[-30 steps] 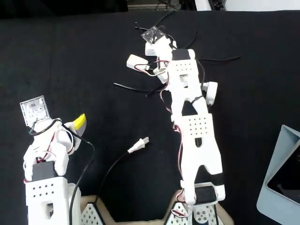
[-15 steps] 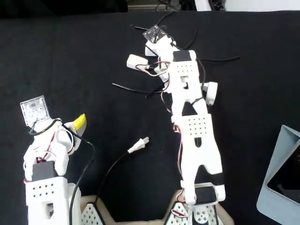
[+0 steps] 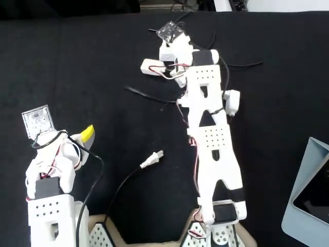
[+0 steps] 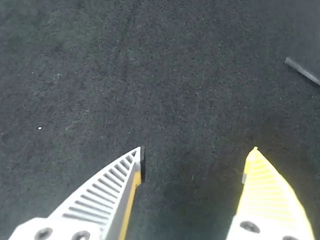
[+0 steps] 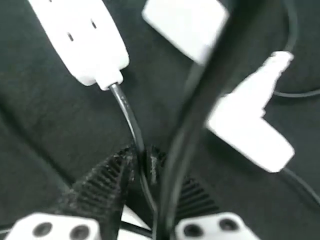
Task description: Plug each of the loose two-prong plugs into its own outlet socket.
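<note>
Between the two arm bases, toward the near edge of the cloth [image 3: 77,62], lies the plug [image 3: 152,159]. Its long axis runs diagonally: the prongs point away from the bases and toward the right arm's side, and its cord [image 3: 119,191] trails back to the near edge.

The left gripper [image 4: 195,165] is the nearer one. The plug lies to its right and slightly closer to the bases. Its fingers are spread, with nothing between them, over bare cloth.

The outlet [image 3: 151,67] lies well apart from the plug, at the far side. The right gripper [image 5: 142,156] is beside it, its jaws pressed together on the outlet cord [image 5: 127,120] just behind the outlet body. The slotted face is turned up.

Judgement: the plug's prongs point well to the right of the outlet, and a long gap separates them.

Limits of view: in the high view the right arm covers its own jaws. In the right wrist view a blurred dark cable crosses the foreground, and two more white bodies [image 5: 252,127] [image 5: 185,22] cannot be identified with certainty.
</note>
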Robot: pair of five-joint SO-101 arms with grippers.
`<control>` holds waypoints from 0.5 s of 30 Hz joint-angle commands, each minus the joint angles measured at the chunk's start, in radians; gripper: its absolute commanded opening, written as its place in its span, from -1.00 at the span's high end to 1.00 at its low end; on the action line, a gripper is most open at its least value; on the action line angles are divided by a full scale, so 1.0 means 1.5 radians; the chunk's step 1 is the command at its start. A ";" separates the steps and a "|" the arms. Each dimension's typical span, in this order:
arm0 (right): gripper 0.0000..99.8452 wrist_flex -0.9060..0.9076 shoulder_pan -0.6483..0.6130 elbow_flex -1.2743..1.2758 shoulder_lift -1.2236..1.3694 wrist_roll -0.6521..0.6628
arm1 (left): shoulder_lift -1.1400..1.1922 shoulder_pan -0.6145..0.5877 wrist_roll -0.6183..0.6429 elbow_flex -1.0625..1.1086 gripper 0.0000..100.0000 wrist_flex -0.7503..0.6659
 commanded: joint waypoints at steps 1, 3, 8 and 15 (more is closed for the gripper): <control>0.98 0.036 -0.028 -0.037 -0.069 -0.002 | -0.005 0.005 -0.007 -0.004 0.37 -0.012; 0.98 0.053 -0.042 -0.037 -0.090 -0.013 | -0.005 0.005 -0.007 -0.004 0.37 -0.012; 0.98 0.106 -0.081 -0.037 -0.149 -0.053 | -0.005 0.005 -0.007 -0.004 0.37 -0.012; 0.98 0.113 -0.115 -0.030 -0.224 -0.096 | -0.005 0.005 -0.007 -0.004 0.37 -0.012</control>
